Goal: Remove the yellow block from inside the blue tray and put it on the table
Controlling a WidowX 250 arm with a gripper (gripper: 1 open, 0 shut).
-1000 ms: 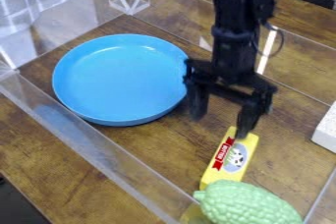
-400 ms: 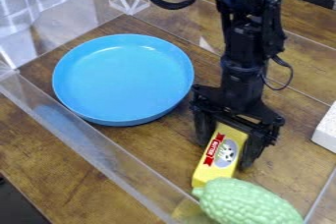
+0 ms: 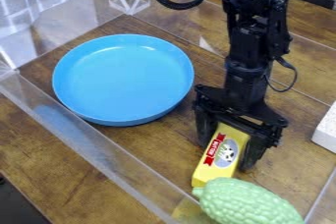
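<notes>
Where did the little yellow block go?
The yellow block lies on the table, outside the blue tray, lower right in the camera view, between the gripper's fingers, next to the green toy.

You see a glossy wood-grain table [image 3: 92, 159], a smooth shiny plastic blue tray [image 3: 122, 77], and a bumpy green toy [image 3: 253, 205].
</notes>
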